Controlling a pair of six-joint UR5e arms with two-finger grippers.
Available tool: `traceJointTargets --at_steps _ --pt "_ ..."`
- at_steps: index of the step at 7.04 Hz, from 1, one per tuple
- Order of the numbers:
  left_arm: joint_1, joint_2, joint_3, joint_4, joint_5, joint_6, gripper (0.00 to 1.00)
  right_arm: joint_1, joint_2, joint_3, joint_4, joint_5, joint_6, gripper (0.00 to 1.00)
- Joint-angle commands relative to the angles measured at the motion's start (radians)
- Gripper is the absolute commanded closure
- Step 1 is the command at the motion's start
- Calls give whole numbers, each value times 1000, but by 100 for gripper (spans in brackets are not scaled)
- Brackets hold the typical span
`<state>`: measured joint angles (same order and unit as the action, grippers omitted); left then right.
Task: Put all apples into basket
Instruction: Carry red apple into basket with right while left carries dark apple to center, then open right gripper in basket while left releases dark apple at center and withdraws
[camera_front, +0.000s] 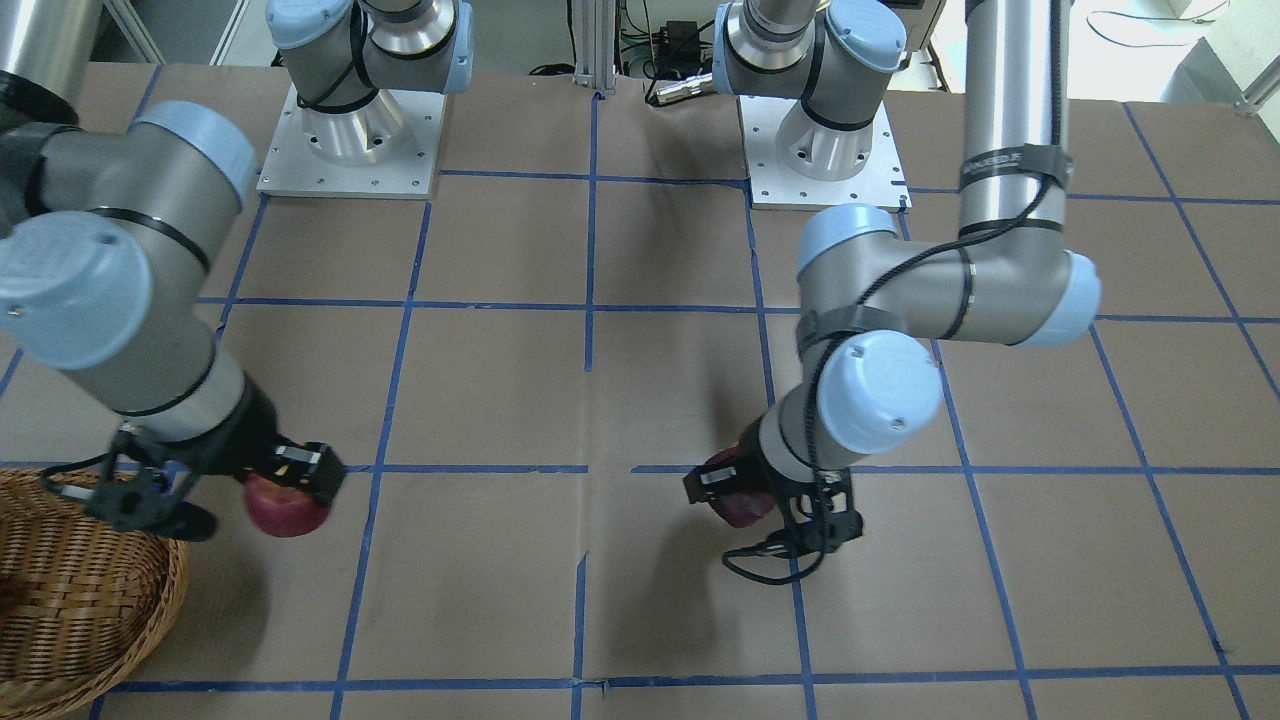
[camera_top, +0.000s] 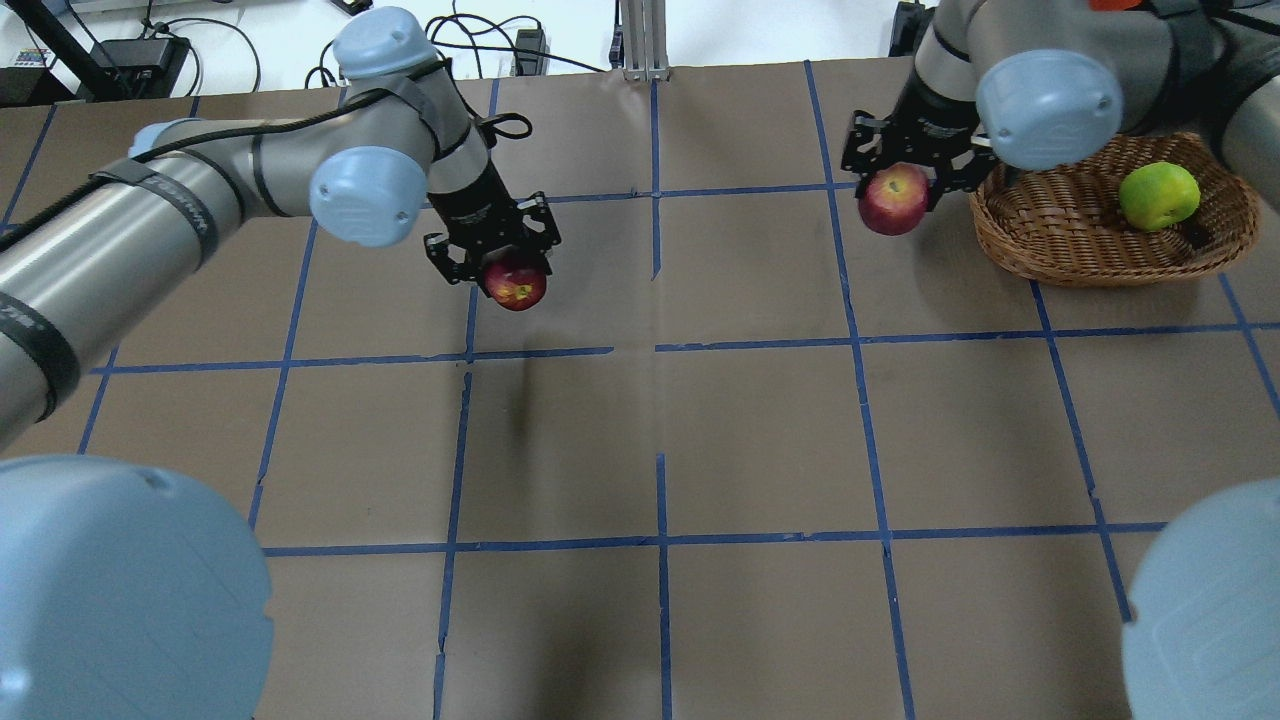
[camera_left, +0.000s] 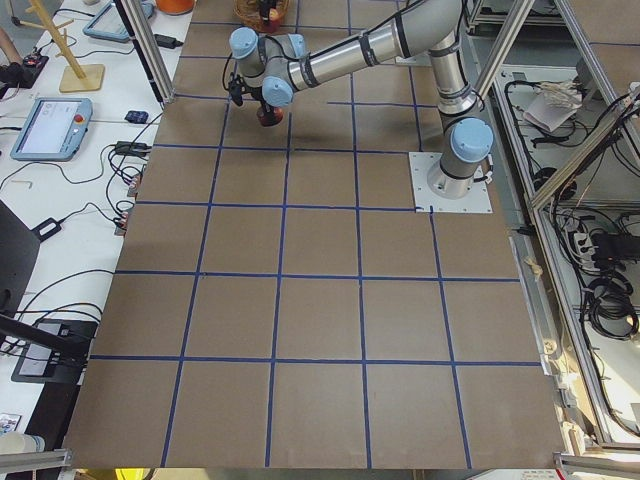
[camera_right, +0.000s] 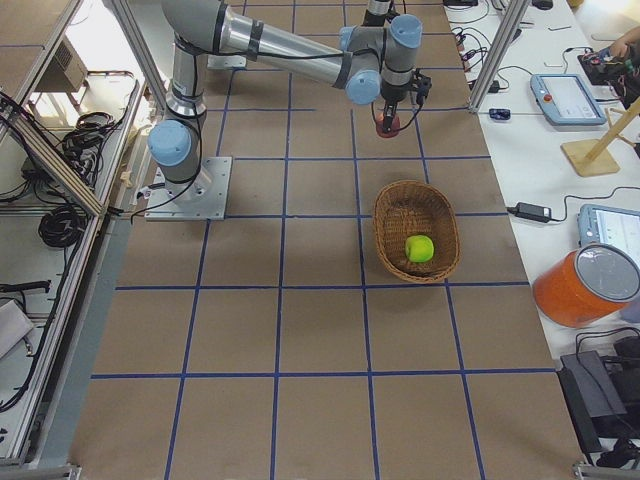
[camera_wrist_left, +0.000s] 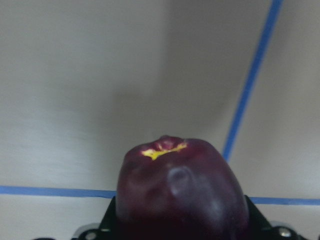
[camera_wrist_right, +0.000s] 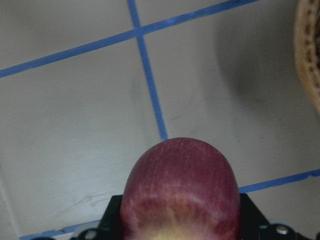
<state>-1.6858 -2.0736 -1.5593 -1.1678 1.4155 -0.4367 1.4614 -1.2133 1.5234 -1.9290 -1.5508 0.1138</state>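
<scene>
My left gripper (camera_top: 512, 272) is shut on the dark maroon apple (camera_top: 517, 284), held above the table left of centre; it also shows in the front view (camera_front: 738, 503) and fills the left wrist view (camera_wrist_left: 182, 192). My right gripper (camera_top: 900, 180) is shut on the red apple with a yellowish top (camera_top: 893, 198), held just left of the wicker basket (camera_top: 1060, 250); this apple shows in the front view (camera_front: 285, 505) and the right wrist view (camera_wrist_right: 180, 192). The yellow-green apple (camera_top: 1158, 196) lies inside the basket, as the right side view (camera_right: 420, 248) also shows.
The table is brown paper with a blue tape grid (camera_top: 660, 345). The two arm bases (camera_front: 350, 140) stand at the robot's edge. The basket's rim (camera_wrist_right: 307, 55) shows at the right edge of the right wrist view. Side benches hold tablets and an orange canister (camera_right: 585, 285).
</scene>
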Motion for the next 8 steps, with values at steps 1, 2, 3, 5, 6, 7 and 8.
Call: traceJointTargets --at_steps 1,2,3,5,6,7,8 --pt "-164 -29 -100 239 3 -204 56 -212 24 1 -59 -52 -275 100" --pt "-196 -17 -143 264 5 -215 51 -275 65 1 -103 -49 -357 100" --pt "-202 -11 -154 260 -3 -220 9 -309 108 0 -158 -51 -414 100" --pt "-193 15 -133 248 -27 -258 0 -317 182 -5 -293 -55 -414 100" --pt "-170 57 -114 150 -44 -258 0 -319 199 -5 -330 -55 -410 87" --pt "-126 113 -63 -1 -43 -238 0 -319 204 1 -335 -52 -405 57" --pt "-100 174 -7 -147 -38 -144 0 -319 204 1 -335 -51 -407 12"
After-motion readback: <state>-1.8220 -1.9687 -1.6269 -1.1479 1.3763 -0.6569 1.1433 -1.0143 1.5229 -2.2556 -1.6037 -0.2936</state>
